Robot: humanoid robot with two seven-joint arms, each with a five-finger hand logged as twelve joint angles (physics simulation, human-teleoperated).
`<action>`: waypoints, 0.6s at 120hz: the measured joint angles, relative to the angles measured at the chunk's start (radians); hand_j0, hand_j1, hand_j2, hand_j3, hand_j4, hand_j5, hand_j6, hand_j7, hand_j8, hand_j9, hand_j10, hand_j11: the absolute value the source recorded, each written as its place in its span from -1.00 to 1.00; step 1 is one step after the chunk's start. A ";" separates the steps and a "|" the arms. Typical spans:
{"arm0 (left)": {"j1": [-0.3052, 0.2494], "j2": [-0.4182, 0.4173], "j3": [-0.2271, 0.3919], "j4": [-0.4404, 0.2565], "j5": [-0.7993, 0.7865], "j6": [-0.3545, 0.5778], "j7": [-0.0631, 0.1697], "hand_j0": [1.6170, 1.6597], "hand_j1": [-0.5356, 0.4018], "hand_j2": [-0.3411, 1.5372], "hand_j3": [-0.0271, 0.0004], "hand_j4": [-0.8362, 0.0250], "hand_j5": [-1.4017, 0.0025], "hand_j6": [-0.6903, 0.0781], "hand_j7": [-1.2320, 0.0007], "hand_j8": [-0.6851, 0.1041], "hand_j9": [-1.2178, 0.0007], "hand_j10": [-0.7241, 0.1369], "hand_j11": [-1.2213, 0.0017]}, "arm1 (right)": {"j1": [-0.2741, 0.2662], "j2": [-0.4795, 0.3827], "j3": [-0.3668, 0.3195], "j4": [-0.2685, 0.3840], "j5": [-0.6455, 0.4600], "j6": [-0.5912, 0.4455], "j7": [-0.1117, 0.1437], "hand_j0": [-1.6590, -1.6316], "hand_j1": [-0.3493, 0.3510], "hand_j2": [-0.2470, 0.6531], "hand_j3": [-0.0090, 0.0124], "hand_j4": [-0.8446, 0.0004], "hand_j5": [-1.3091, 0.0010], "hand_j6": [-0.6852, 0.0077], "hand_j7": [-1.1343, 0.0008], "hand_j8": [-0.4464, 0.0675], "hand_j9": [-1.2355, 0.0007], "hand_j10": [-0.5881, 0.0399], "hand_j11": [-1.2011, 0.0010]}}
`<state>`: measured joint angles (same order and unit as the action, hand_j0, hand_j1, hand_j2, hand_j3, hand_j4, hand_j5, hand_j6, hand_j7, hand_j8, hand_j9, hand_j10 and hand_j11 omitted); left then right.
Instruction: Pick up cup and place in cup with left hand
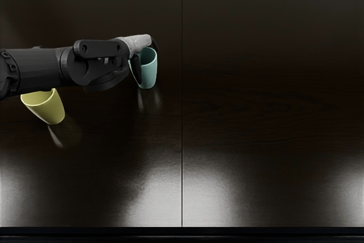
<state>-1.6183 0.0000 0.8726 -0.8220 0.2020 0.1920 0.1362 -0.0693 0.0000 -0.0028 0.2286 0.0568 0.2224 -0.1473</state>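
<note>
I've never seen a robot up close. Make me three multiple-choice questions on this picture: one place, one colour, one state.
1. Where is the tapering yellow cup?
A) Right of the table's thin dark seam
B) Left of the seam
C) Inside another cup

2. What colour is the cup at the robot's left hand?
A) Teal
B) Red
C) White

3. How does the yellow cup's mouth face?
A) Down
B) Up

Answers:
1: B, it shows in the picture's left part, well short of the seam.
2: A, its blue-green wall shows just below the hand.
3: B, its open rim and inside show from above.
</note>
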 joint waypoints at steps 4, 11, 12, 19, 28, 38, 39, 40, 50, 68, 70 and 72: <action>0.000 0.000 0.000 0.000 -0.002 -0.002 0.001 0.92 0.04 -0.56 0.97 0.17 0.39 -0.04 0.30 -0.11 0.29 -0.09 0.29 | 0.000 0.000 0.000 0.000 0.000 0.000 0.000 -0.93 -0.95 -0.46 -0.16 0.97 0.97 0.94 0.97 0.69 0.97 0.83 0.97; -0.001 0.000 0.000 0.000 -0.003 -0.010 0.002 0.90 -0.04 -0.56 0.97 0.07 0.34 0.01 0.23 -0.17 0.22 -0.17 0.22 | 0.000 0.000 0.000 0.000 0.000 0.000 0.000 -0.93 -0.95 -0.46 -0.16 0.97 0.97 0.94 0.97 0.69 0.97 0.83 0.97; 0.000 0.000 0.000 0.001 -0.003 -0.011 0.002 0.90 -0.05 -0.56 0.97 0.05 0.33 0.02 0.22 -0.19 0.20 -0.18 0.21 | 0.000 0.000 0.000 0.000 0.000 0.000 0.000 -0.93 -0.95 -0.46 -0.16 0.97 0.97 0.94 0.97 0.69 0.97 0.83 0.97; -0.002 0.000 0.002 0.003 -0.004 -0.028 0.005 0.89 -0.13 -0.57 0.97 0.06 0.26 0.23 0.14 -0.15 0.13 -0.27 0.13 | 0.000 0.000 0.000 0.000 0.000 0.000 0.000 -0.93 -0.95 -0.46 -0.16 0.97 0.97 0.94 0.97 0.69 0.97 0.83 0.97; -0.010 0.000 0.005 0.002 -0.013 -0.043 0.006 0.88 -0.20 -0.56 0.97 0.22 0.19 0.48 0.07 -0.02 0.06 -0.33 0.06 | 0.000 0.000 0.000 0.000 0.000 0.000 0.000 -0.93 -0.95 -0.46 -0.16 0.97 0.97 0.94 0.97 0.69 0.97 0.83 0.97; -0.022 0.000 0.009 -0.001 -0.030 -0.052 0.007 0.87 -0.26 -0.47 0.97 -0.04 0.16 0.36 0.02 0.09 0.02 -0.33 0.01 | 0.000 0.000 0.000 0.000 0.000 0.000 0.000 -0.93 -0.95 -0.46 -0.16 0.97 0.97 0.94 0.97 0.69 0.97 0.83 0.97; -0.027 0.000 0.010 -0.002 -0.034 -0.056 0.007 0.86 -0.25 -0.47 0.96 0.06 0.15 0.38 0.01 0.08 0.01 -0.36 0.01 | 0.000 0.000 0.000 0.000 0.000 0.000 0.000 -0.93 -0.95 -0.46 -0.16 0.97 0.97 0.94 0.97 0.69 0.97 0.83 0.97; -0.030 0.000 0.010 -0.002 -0.035 -0.058 0.008 0.84 -0.22 -0.48 0.96 0.05 0.14 0.30 0.00 0.07 0.01 -0.36 0.01 | 0.000 0.000 0.000 0.000 0.000 0.000 0.000 -0.93 -0.95 -0.46 -0.16 0.97 0.97 0.94 0.97 0.69 0.97 0.83 0.97; -0.074 0.000 0.018 -0.003 -0.054 -0.091 0.006 0.78 -0.13 -0.50 0.98 -0.09 0.09 0.02 -0.06 0.01 -0.06 -0.44 -0.04 | 0.000 0.000 0.000 0.000 0.000 0.000 0.000 -0.93 -0.95 -0.46 -0.16 0.97 0.97 0.94 0.97 0.69 0.97 0.83 0.97; -0.163 0.000 0.041 -0.003 -0.096 -0.223 0.005 0.75 -0.14 -0.51 0.98 -0.01 -0.04 0.18 -0.15 0.10 -0.13 -0.38 -0.10 | 0.000 0.000 0.000 0.000 0.000 0.000 0.000 -0.93 -0.95 -0.46 -0.16 0.97 0.97 0.94 0.97 0.69 0.97 0.83 0.97; -0.169 0.000 0.045 -0.003 -0.098 -0.241 0.005 0.75 -0.15 -0.51 0.98 0.00 -0.06 0.19 -0.16 0.11 -0.13 -0.37 -0.10 | 0.000 0.000 0.000 0.000 0.000 0.000 0.000 -0.93 -0.95 -0.46 -0.16 0.97 0.97 0.94 0.97 0.69 0.97 0.83 0.97; -0.176 0.000 0.050 -0.004 -0.101 -0.258 0.005 0.75 -0.14 -0.50 0.98 0.02 -0.07 0.21 -0.17 0.10 -0.14 -0.37 -0.11 | 0.000 0.000 0.000 0.000 0.000 0.000 0.000 -0.93 -0.95 -0.46 -0.16 0.97 0.97 0.94 0.97 0.69 0.97 0.83 0.97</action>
<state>-1.7946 0.0000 0.9228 -0.8255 0.1011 -0.0664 0.1415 -0.0691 0.0000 -0.0025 0.2285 0.0567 0.2224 -0.1473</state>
